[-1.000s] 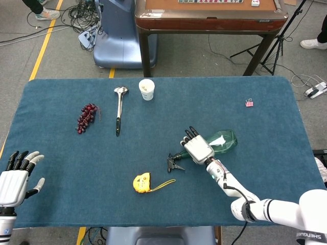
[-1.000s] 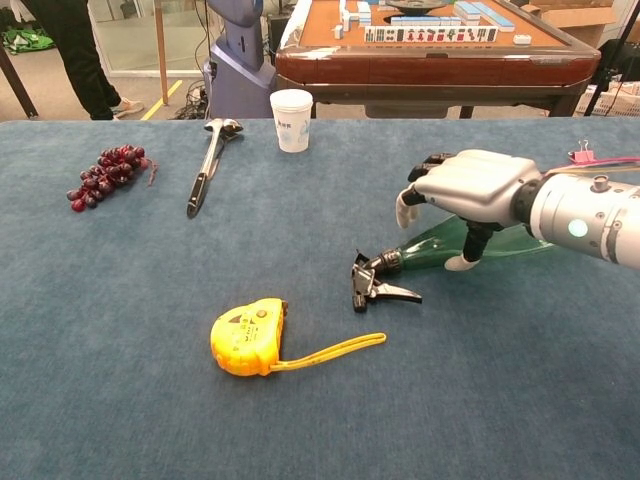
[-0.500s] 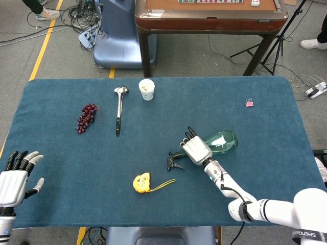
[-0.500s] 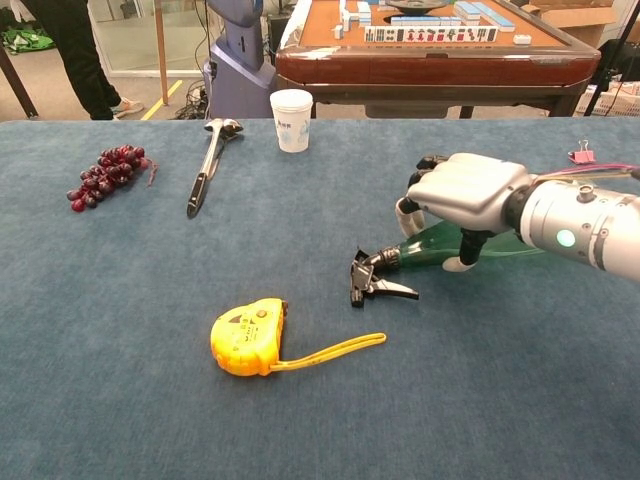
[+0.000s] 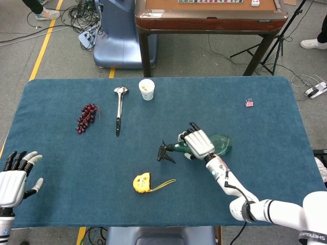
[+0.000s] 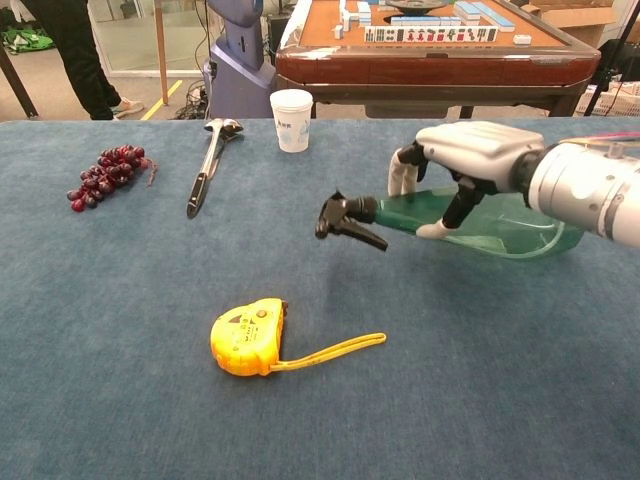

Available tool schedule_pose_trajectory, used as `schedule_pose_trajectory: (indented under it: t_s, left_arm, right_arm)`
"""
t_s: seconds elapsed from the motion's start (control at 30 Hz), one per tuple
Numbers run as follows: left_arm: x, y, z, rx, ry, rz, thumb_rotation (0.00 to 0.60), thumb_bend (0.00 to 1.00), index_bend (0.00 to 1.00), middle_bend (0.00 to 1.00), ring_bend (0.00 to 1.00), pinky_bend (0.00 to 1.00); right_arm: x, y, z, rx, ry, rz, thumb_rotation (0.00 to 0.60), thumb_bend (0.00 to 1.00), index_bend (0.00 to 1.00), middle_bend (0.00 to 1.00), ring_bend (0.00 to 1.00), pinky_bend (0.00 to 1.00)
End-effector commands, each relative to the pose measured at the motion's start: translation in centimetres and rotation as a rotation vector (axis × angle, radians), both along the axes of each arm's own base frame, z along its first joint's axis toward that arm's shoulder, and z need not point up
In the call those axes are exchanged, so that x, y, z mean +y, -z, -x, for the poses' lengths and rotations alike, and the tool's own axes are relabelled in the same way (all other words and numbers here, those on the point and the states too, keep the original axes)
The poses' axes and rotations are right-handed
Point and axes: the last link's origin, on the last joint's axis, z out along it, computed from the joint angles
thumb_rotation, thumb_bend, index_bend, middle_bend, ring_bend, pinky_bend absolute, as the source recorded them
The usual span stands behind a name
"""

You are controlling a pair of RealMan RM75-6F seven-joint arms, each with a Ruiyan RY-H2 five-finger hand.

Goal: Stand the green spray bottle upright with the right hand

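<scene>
Green spray bottle gripped and lifted, not yet upright

Green spray bottle [image 6: 470,222] is lying roughly horizontal in the grasp of the right hand [image 6: 470,160], which is wrapping its fingers over the top of the bottle's neck and shoulder while the thumb is pressing from below. In the chest view the bottle is hanging clear of the blue surface [image 6: 150,400], with a faint shadow showing beneath it. Its black trigger head [image 6: 345,218] is pointing away from the hand's fingertips, toward the robot's left, and the wide green base is trailing back under the wrist.

Judging from this, the grasp and the lift are done. What is remaining is the turn that brings the base down and the trigger head up, then setting the bottle on the surface and letting go.

The left hand [image 5: 13,176] is resting far off at the near edge, fingers spread and holding nothing.

The yellow tape measure [image 6: 248,336] is sitting nearer the robot than the right hand and off toward the trigger side. A paper cup [image 6: 292,119], a metal ladle [image 6: 208,165] and a bunch of grapes [image 6: 105,172] are lying well beyond the trigger head. The spot below the hand looks free for the bottle's base.
</scene>
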Motion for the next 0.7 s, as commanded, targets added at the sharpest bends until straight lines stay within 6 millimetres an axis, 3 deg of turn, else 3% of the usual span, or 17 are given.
schedule_pose_trajectory:
  t_s: [0.03, 0.3, 0.7]
  left_arm:
    - [0.0, 0.1, -0.1, 0.001, 0.002, 0.003, 0.6, 0.33, 0.22, 0.17, 0.09, 0.0]
    - [0.2, 0.2, -0.4, 0.004, 0.009, 0.008, 0.6, 0.33, 0.22, 0.17, 0.09, 0.0]
    - [0.1, 0.1, -0.3, 0.01, -0.002, 0.006, 0.6, 0.33, 0.22, 0.17, 0.09, 0.0]
  right_arm:
    - [-0.9, -3.5, -0.6, -0.362, 0.113, 0.004, 0.6, 0.32, 0.62, 0.49, 0.28, 0.11]
    - [-1.3, -3.7, 0.7, -0.745, 0.232, -0.101, 0.6, 0.35, 0.62, 0.49, 0.28, 0.12]
    - [-3.1, -2.6, 1.0, -1.032, 0.271, -0.201, 0.6, 0.32, 0.62, 0.49, 0.28, 0.12]
